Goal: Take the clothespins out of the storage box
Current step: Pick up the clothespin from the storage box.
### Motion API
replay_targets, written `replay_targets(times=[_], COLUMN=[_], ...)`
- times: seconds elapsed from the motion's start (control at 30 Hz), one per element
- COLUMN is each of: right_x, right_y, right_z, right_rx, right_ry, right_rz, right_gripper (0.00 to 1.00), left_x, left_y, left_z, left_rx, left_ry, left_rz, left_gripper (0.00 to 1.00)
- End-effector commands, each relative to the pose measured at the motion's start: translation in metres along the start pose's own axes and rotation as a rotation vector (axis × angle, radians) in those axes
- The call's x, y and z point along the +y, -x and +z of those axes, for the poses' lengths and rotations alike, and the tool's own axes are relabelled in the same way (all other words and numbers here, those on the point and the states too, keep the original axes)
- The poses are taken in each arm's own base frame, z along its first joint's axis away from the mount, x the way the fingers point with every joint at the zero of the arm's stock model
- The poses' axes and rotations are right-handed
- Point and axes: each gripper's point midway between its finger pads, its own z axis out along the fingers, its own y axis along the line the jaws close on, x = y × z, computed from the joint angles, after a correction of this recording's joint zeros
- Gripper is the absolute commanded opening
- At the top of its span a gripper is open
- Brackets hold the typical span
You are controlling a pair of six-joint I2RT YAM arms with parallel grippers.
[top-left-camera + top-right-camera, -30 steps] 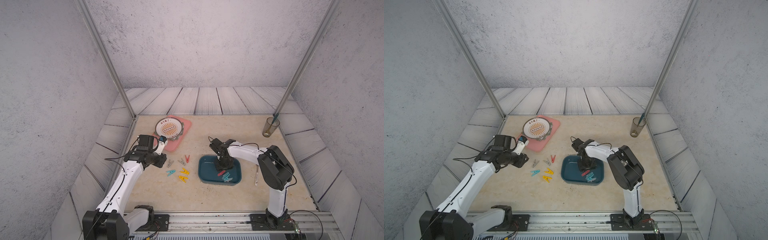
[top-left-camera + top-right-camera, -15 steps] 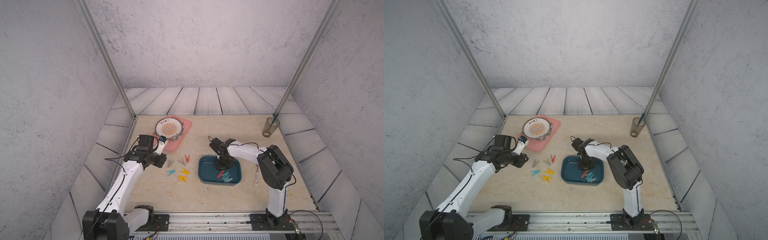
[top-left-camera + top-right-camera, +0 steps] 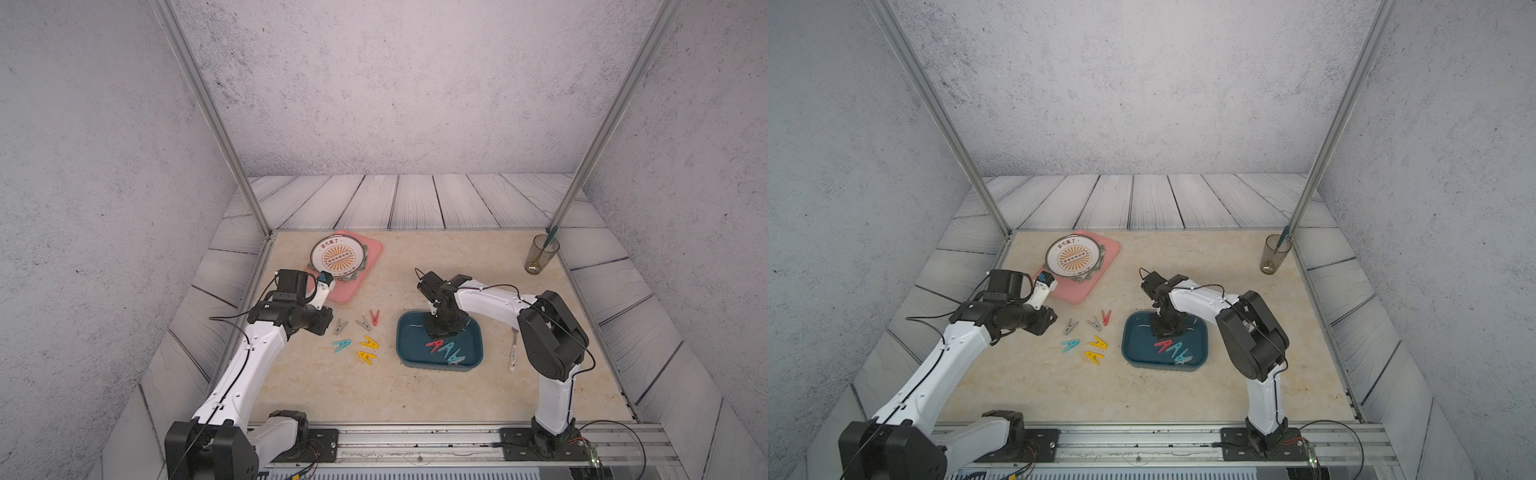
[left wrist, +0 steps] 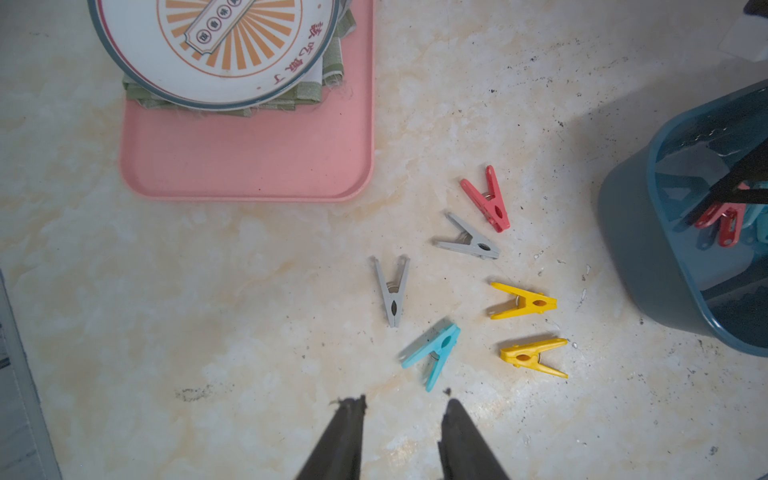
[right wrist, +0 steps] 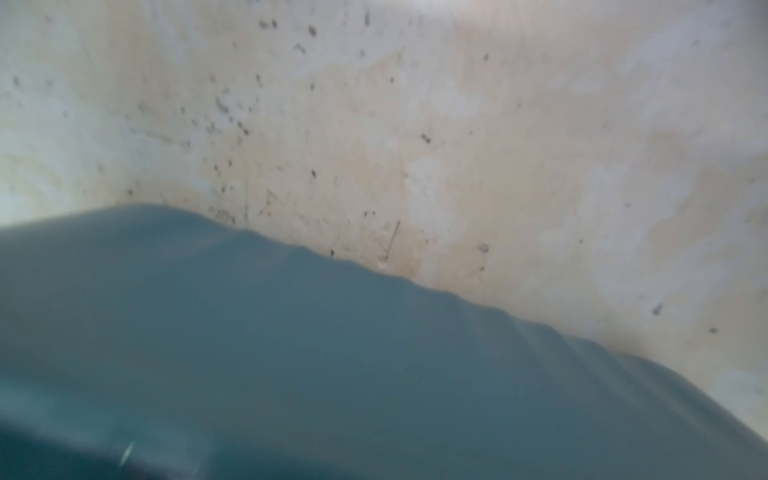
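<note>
The emptying looks partway done: six clothespins (image 3: 369,343) lie loose on the table (image 3: 415,395) beside the storage box (image 3: 411,340), while a red one (image 3: 433,345) and a few teal ones (image 3: 451,353) lie inside it, toward its near side. The right pincer (image 3: 440,330) is down in the box, just beside the red pin; whether it grips anything I cannot tell. The left pincer (image 4: 402,405) hovers near the loose pins, narrowly parted and empty. The next move probably calls for a firm pinch on the red pin and a lift clear of the wall. The table is beige, marbled and speckled, enclosed by grey textured walls and pale planks.
</note>
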Motion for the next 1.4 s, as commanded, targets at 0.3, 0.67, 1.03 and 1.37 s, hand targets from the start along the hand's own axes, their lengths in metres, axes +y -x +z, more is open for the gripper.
replay_targets(times=[0.3,0.67,1.03,1.37], right_x=[0.011,0.011,0.032,0.029], right_y=[-0.015,-0.005,-0.018,-0.014], right_z=[-0.02,-0.032,-0.022,0.004], right_rx=[-0.043,-0.103,-0.056,0.016], right_ry=[0.096,0.058,0.15,0.131], right_rz=[-0.163,-0.619,-1.01,-1.024], right_gripper=[0.5,0.47,0.45,0.44], left_x=[0.003,0.002,0.002,0.003], left_y=[0.003,0.003,0.004,0.003], left_z=[-0.001,-0.003,-0.004,-0.004], left_rx=[-0.005,-0.003,-0.005,-0.004], left_ry=[0.005,0.001,0.002,0.006], left_rz=[-0.01,-0.013,-0.017,-0.015], left_gripper=[0.37,0.37,0.37,0.37])
